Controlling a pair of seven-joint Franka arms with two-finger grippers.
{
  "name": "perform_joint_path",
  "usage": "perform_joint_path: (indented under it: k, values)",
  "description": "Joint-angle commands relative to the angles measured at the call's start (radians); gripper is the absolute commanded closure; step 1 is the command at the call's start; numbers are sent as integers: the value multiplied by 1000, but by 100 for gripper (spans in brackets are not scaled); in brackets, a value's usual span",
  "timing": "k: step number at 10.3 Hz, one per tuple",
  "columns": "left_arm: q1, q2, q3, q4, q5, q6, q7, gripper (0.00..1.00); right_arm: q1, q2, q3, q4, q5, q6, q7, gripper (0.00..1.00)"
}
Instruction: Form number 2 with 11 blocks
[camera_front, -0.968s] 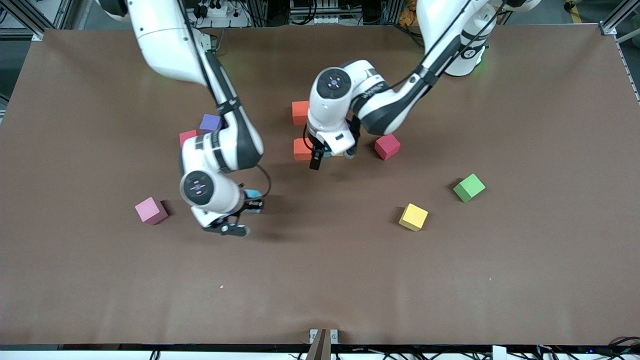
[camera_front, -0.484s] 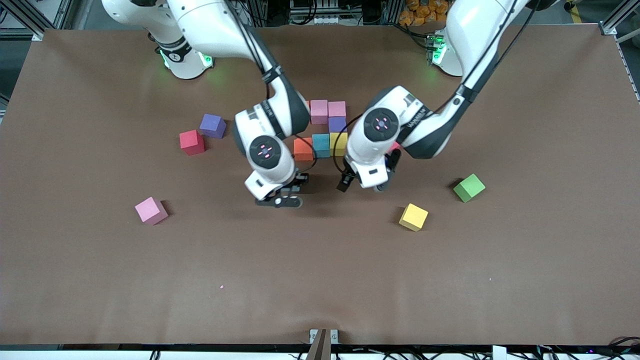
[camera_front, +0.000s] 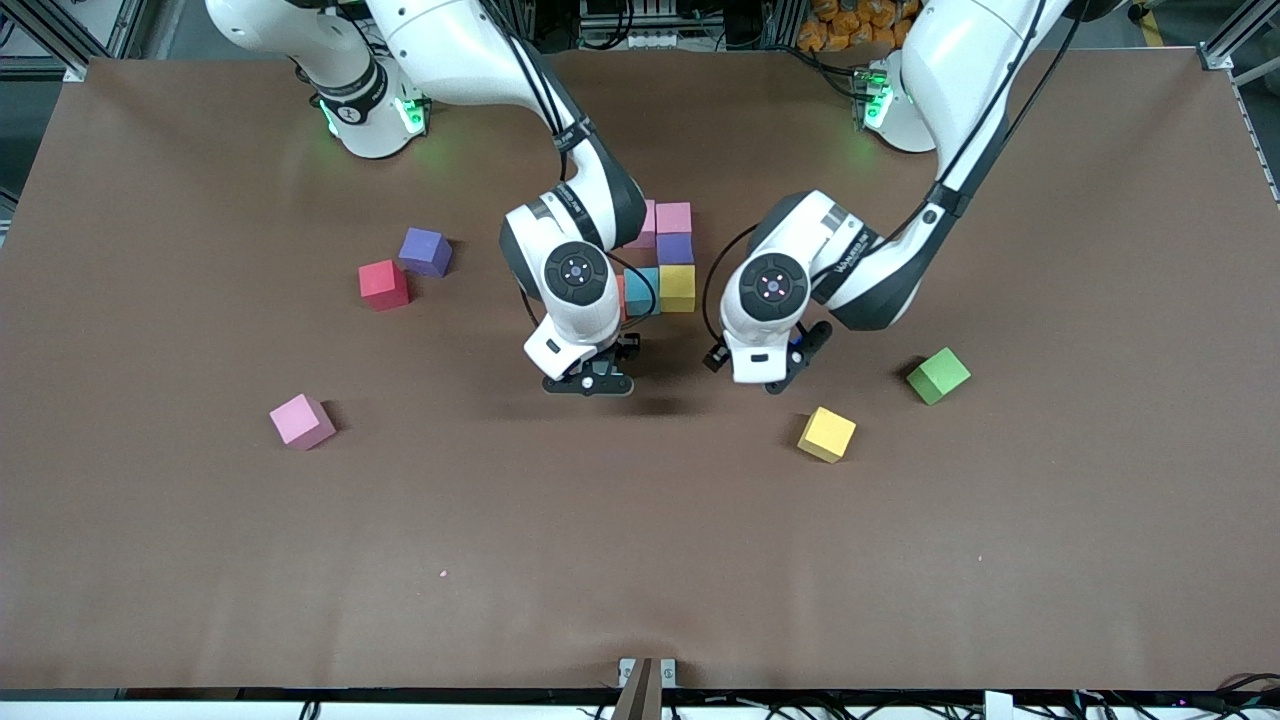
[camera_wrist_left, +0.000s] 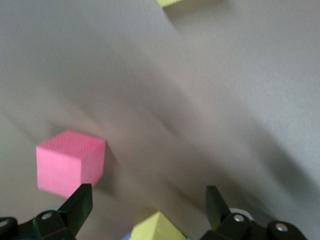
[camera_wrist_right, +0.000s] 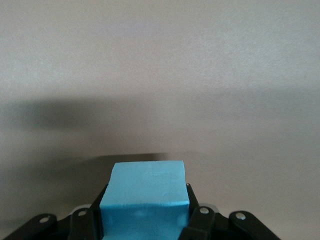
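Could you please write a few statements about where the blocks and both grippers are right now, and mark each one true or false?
1. The right gripper is shut on a light blue block. True.
2. The left gripper holds a yellow block. False: it is open and empty, over bare table between the cluster of blocks and the loose yellow block.
3. The green block lies nearer to the front camera than the loose yellow block. False: the yellow one is nearer.
4. The red block lies beside the loose purple block. True.
5. The loose pink block touches the red block. False: it lies apart, nearer to the front camera.
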Motion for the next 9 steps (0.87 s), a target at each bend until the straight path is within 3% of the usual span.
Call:
perform_joint_path:
  k: [1,4,7,9]
  values:
    - [-6,-22,68,-1,20,-16,199,0,15,-2,0,-26,-21,24,42,63]
    - [-6,-8,151,28,12,-7,571,0,50,-3,0,-72,-18,27,45,60]
    - [-7,28,214,100,15,-6,787,0,78,-11,0,-98,-15,24,47,60]
    - [-9,65,216,137,17,9,840,0,86,-11,0,-98,-12,27,62,60]
